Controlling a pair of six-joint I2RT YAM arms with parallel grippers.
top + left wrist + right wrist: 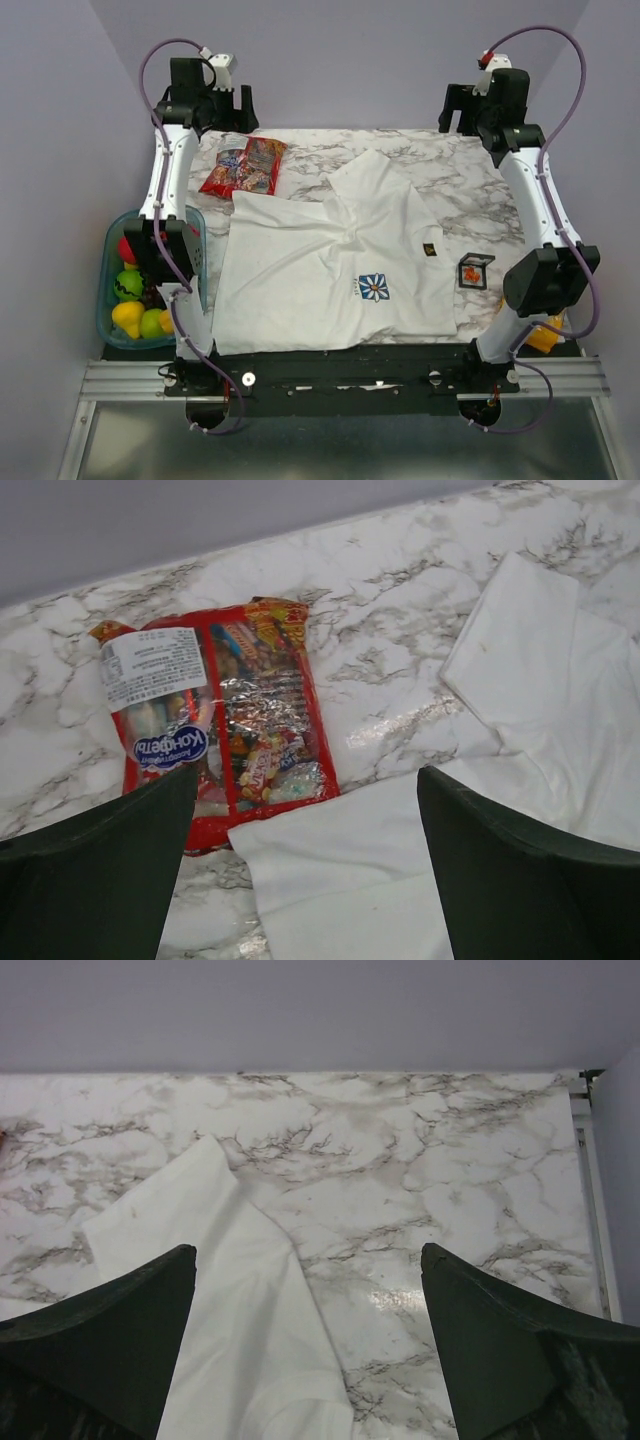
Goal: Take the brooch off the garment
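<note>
While both arms stretch forward along the table's sides, the left gripper (307, 776) gapes wide with nothing between its fingers, aimed at a candy bag (215, 735) and a corner of the shirt (540, 710). Right gripper (309, 1250) equally wide and empty, over a sleeve and bare marble. Neither is near the brooch (472, 274). Top view: shirt spread flat, front up, daisy print (375, 288) low centre, dark patch (429, 249) to its right. Brooch shows as that small dark patch just inside the shirt's right edge, apparently on the cloth rather than on the table; too small to be sure. Judgement: pin looks still on the shirt, so the whole job remains. Around: fruit bin (104, 300) under the left arm, yellow object (545, 338) by the right arm's base, kind unclear. Nothing appears to block a reach to the brooch
</note>
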